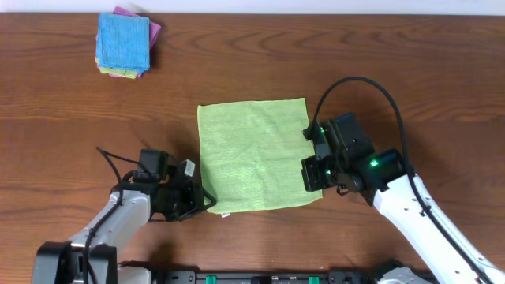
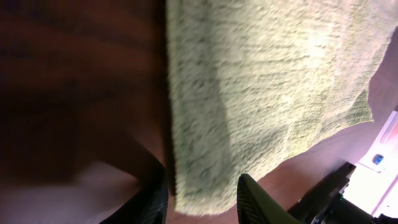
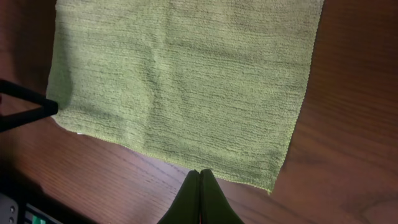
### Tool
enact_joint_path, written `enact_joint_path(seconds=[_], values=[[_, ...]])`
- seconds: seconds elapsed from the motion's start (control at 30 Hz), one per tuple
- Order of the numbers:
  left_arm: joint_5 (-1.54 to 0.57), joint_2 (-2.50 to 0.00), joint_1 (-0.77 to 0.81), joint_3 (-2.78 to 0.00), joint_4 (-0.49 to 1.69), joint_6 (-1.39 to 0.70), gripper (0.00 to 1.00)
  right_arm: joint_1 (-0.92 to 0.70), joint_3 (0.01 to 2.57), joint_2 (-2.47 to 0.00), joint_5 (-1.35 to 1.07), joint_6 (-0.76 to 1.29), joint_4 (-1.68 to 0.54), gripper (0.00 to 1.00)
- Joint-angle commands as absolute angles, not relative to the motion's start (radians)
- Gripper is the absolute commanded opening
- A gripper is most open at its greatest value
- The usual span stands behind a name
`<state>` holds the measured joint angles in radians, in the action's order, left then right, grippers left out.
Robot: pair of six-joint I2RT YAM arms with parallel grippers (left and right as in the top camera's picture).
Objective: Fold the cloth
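A light green cloth (image 1: 252, 156) lies flat and unfolded on the wooden table. My left gripper (image 1: 207, 199) is open at the cloth's near left corner; in the left wrist view the corner (image 2: 205, 202) sits between the two fingers (image 2: 202, 205), which are apart. My right gripper (image 1: 309, 177) is shut and empty, just off the cloth's right edge near its near right corner. In the right wrist view the closed fingertips (image 3: 199, 173) hover above the cloth's edge (image 3: 186, 81) without holding it.
A stack of folded cloths (image 1: 126, 43), blue on top with pink and yellow beneath, lies at the table's far left. The left gripper's fingers (image 3: 25, 106) show at the left of the right wrist view. The table's near edge runs close behind both arms.
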<state>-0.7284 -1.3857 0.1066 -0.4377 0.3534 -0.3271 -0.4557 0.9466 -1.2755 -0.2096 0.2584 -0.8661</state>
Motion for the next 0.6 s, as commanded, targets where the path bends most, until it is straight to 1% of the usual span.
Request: enact_joint_path(seconds=[0.0, 0.13, 0.33, 0.5, 0.57], values=[[-0.681, -1.404, 0.131, -0.421, 0.343, -0.353, 0.40, -0.453, 0.945, -1.267, -0.213, 0.246, -0.863, 0.02], [-0.681, -1.404, 0.160, -0.421, 0.343, -0.368, 0.41, -0.453, 0.945, -1.268, -0.213, 0.246, -0.863, 0.02], [-0.677, -1.404, 0.160, -0.421, 0.417, -0.365, 0.41, -0.453, 0.945, -1.268, -0.213, 0.246, -0.863, 0.01], [-0.670, -1.404, 0.157, -0.421, 0.414, -0.364, 0.41, -0.453, 0.945, -1.268, -0.213, 0.246, -0.862, 0.02], [-0.670, -1.404, 0.158, -0.421, 0.414, -0.368, 0.36, -0.453, 0.945, -1.268, -0.213, 0.246, -0.863, 0.02]])
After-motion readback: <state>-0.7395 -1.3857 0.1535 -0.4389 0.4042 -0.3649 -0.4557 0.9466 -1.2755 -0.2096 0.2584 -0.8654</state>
